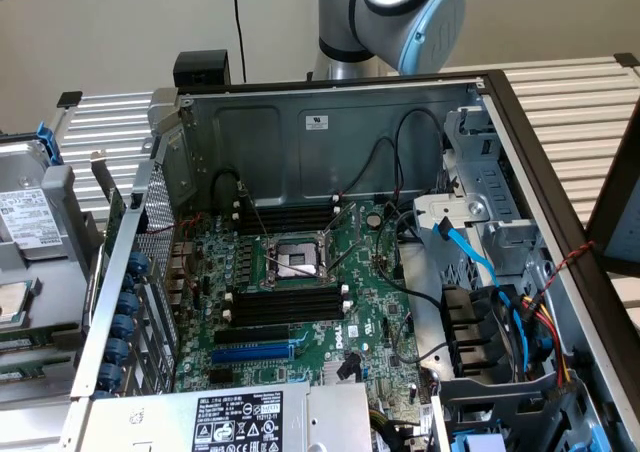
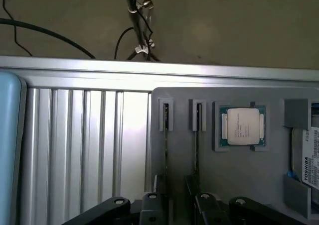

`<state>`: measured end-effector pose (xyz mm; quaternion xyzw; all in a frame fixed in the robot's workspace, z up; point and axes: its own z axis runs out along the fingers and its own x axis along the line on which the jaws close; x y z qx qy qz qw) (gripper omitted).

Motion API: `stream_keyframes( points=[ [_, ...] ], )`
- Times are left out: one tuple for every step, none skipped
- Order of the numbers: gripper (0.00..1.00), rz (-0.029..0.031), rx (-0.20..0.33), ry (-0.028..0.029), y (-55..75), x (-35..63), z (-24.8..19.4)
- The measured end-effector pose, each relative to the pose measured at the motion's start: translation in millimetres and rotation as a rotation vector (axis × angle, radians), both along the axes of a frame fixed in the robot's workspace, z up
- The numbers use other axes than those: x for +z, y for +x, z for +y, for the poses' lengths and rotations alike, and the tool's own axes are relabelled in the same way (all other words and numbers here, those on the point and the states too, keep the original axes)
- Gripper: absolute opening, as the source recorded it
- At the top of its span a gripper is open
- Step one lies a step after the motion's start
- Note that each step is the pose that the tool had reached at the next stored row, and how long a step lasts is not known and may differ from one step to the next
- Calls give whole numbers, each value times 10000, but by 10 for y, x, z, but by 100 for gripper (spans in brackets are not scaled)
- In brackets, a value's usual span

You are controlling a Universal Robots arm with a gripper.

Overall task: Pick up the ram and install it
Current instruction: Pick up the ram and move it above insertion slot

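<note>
Your end effector [image 2: 179, 205] stands open and empty. Just ahead, the ram [image 2: 198, 135] stands on edge in the tray [image 2: 239, 175], its long axis running straight away. The exterior view shows you the motherboard [image 1: 375, 272].

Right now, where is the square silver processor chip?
In the wrist view, the square silver processor chip lies in a recess of the grey tray, between two narrow slots and a white-labelled drive.

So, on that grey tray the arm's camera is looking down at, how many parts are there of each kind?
ram sticks, standing on edge in holders: 2
processor chip: 1
hard drive, partly cut off at the picture's edge: 1
Total: 4
</note>
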<state>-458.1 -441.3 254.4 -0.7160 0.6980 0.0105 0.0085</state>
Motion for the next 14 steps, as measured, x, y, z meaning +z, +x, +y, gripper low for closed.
stream_keyframes(
  points=[
    [30,0,-1,0,0,-18,-4],
    [30,2,-1,0,-1,-36,-8],
    [30,3,0,-1,0,-54,-13],
    [30,3,0,0,0,-73,-18],
    [30,3,-1,0,-1,-91,-21],
    [30,3,-1,0,-1,-108,-24],
    [30,4,-1,-1,-1,-127,-28],
    [30,5,-1,-1,-1,-145,-30],
    [30,5,0,-1,0,-162,-33],
    [30,6,0,0,0,-181,-35],
    [30,7,-1,-1,-1,-199,-37],
    [30,8,0,0,0,-217,-39],
    [30,9,-1,0,0,-236,-40],
    [30,10,0,0,0,-255,-42]
  ],
)
